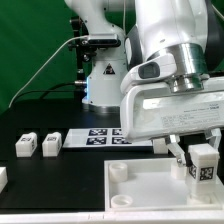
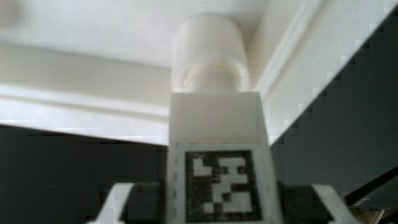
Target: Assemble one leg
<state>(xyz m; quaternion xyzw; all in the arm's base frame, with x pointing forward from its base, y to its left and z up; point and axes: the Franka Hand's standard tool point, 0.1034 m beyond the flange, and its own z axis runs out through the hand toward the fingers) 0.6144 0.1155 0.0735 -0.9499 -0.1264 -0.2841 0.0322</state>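
My gripper (image 1: pixel 198 160) is shut on one leg (image 1: pixel 204 156), a small white block with a black-and-white tag on its face. It holds the leg at the exterior view's right, over the far right part of the large white slab (image 1: pixel 150 195). In the wrist view the leg (image 2: pixel 221 125) fills the middle between my fingers (image 2: pixel 125 200), with its tag facing the camera. Its round peg (image 2: pixel 214 50) points at the slab's flat floor. I cannot tell whether the peg touches the slab.
Two loose legs (image 1: pixel 25 146) (image 1: pixel 51 144) lie at the exterior view's left, and a further white block (image 1: pixel 2 178) sits at the left edge. The marker board (image 1: pixel 100 138) lies behind the slab. Round sockets (image 1: pixel 120 172) mark the slab's left corners.
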